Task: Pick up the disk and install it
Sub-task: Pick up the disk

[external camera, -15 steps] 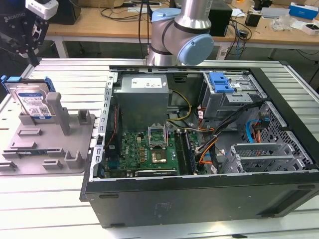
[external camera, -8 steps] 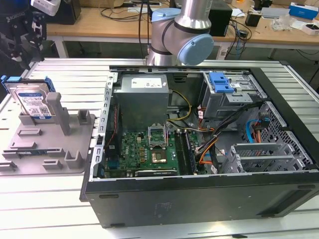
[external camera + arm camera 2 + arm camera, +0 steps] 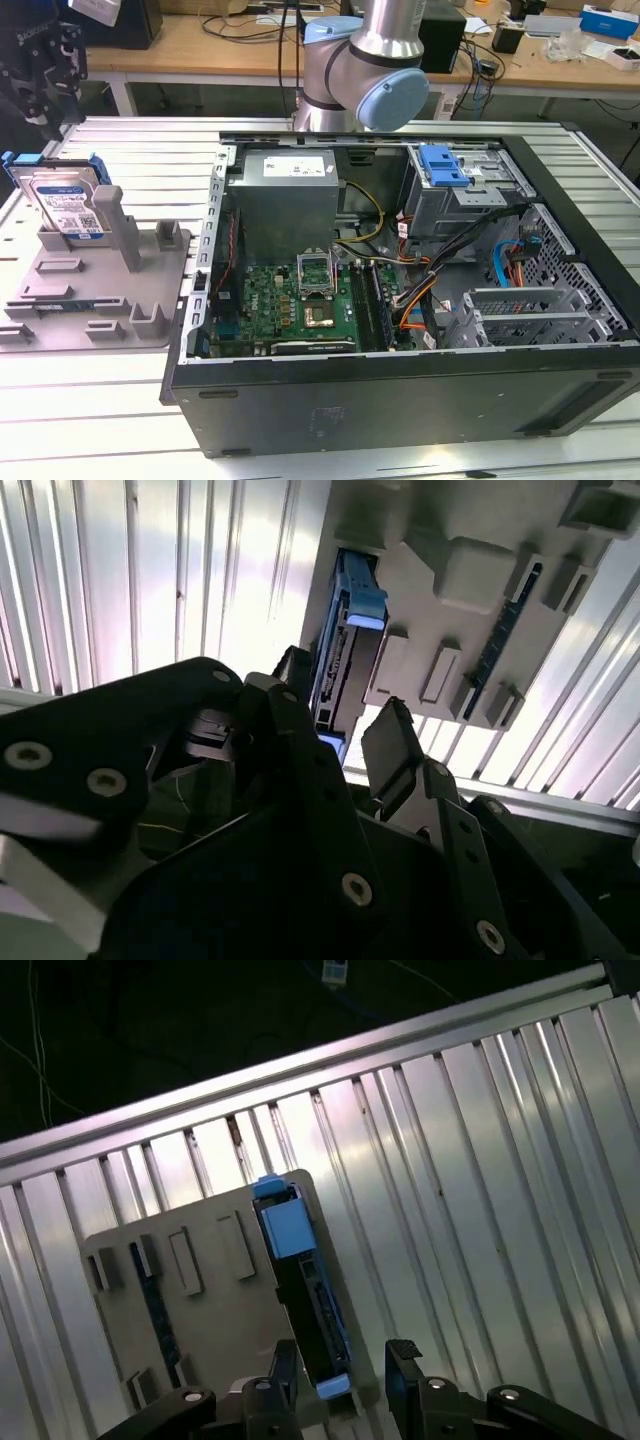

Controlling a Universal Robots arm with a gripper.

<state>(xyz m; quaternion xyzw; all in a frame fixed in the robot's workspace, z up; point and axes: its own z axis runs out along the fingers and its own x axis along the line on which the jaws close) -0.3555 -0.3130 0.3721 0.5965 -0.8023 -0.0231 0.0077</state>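
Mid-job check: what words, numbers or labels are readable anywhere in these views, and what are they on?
No text can be read in any view.
White-and-blue label on the disk, exterior view: print is there, too small to read.
Pale sticker on the power supply: too small to read.
Markings on the motherboard: too small to read.

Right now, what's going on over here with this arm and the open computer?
The robot arm's gripper hovers over the disk, which stands on edge in a gray holder beside the open computer case. In both wrist views its fingers are open and lined up to either side of the disk's edge, not gripping it. The disk has not yet been picked up or installed.
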